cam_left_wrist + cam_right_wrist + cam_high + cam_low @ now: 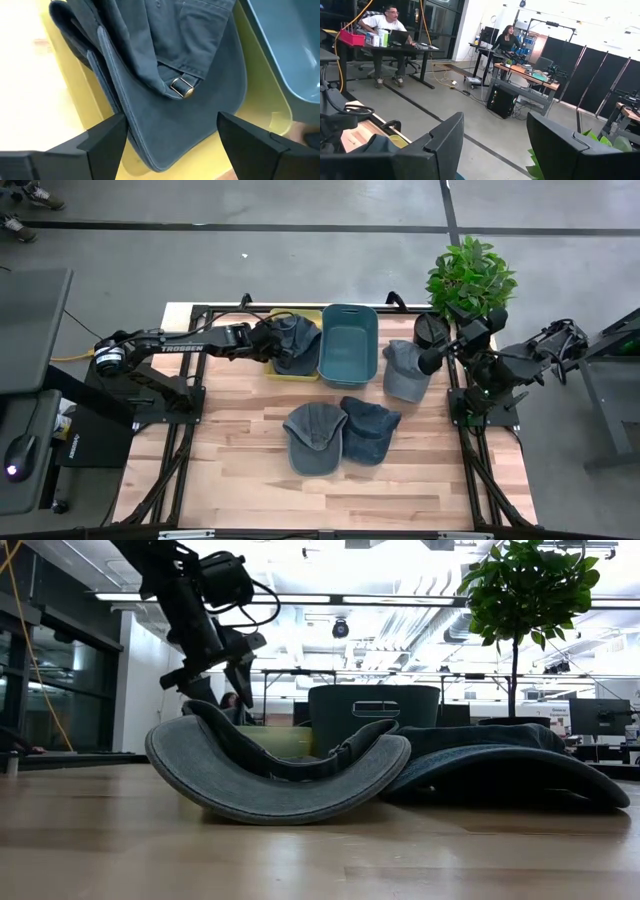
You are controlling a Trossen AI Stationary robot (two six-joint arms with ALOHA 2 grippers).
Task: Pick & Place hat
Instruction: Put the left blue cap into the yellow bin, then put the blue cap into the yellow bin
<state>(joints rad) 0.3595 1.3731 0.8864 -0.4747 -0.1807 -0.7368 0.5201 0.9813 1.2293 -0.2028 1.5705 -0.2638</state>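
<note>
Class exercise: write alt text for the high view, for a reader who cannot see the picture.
Seen from above, the left hand, fingers apart, hovers over a dark blue cap lying in a yellow bin beside an empty teal bin. Three more caps lie on the wooden table. The right hand waits at the right edge, near a potted plant.

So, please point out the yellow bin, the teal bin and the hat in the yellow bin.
yellow bin (pixel 290 374): high view, front rim.
teal bin (pixel 349 345): high view, inside floor.
hat in the yellow bin (pixel 165 45): left wrist view, crown fabric above the buckle.
</note>
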